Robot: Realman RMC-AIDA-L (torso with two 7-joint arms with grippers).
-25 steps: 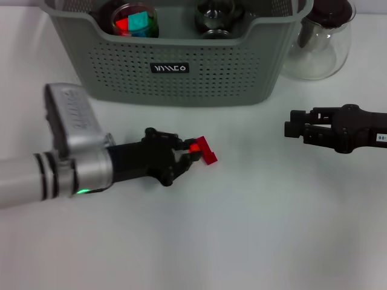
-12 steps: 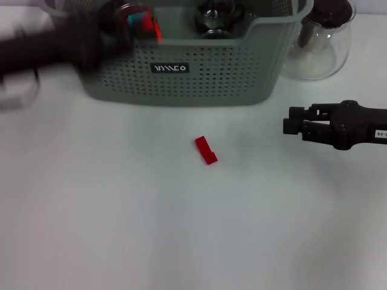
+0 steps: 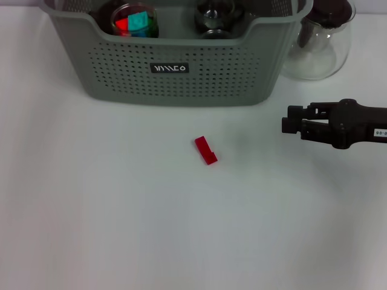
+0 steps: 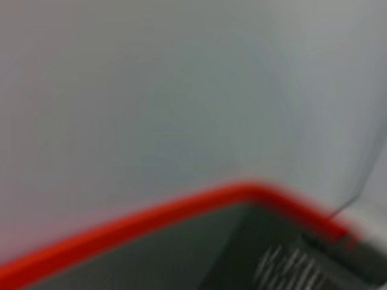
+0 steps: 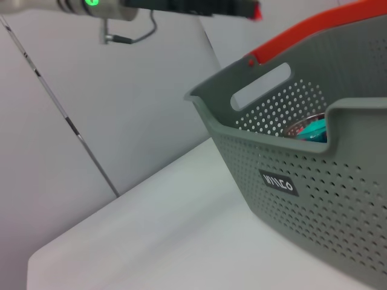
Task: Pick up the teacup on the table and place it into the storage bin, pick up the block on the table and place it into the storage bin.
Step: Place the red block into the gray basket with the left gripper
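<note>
A small red block (image 3: 205,150) lies on the white table in front of the grey-green storage bin (image 3: 181,84). Inside the bin stand a glass cup (image 3: 134,21) holding red and teal pieces and a second clear glass piece (image 3: 214,18); I cannot tell which is the teacup. My right gripper (image 3: 289,122) hovers open and empty to the right of the block, a good way from it. My left arm is out of the head view. The right wrist view shows my left gripper (image 5: 251,9) high above the bin (image 5: 290,157), with something red at its tip.
A clear glass teapot (image 3: 320,42) with a black lid stands just right of the bin, behind my right gripper. White table stretches all around the block. The left wrist view is only a blur of grey with a red band.
My left gripper was right beside the block one second ago. It swept up and left past the bin and out of the head view. The block lies where it was; the right arm barely moved.
</note>
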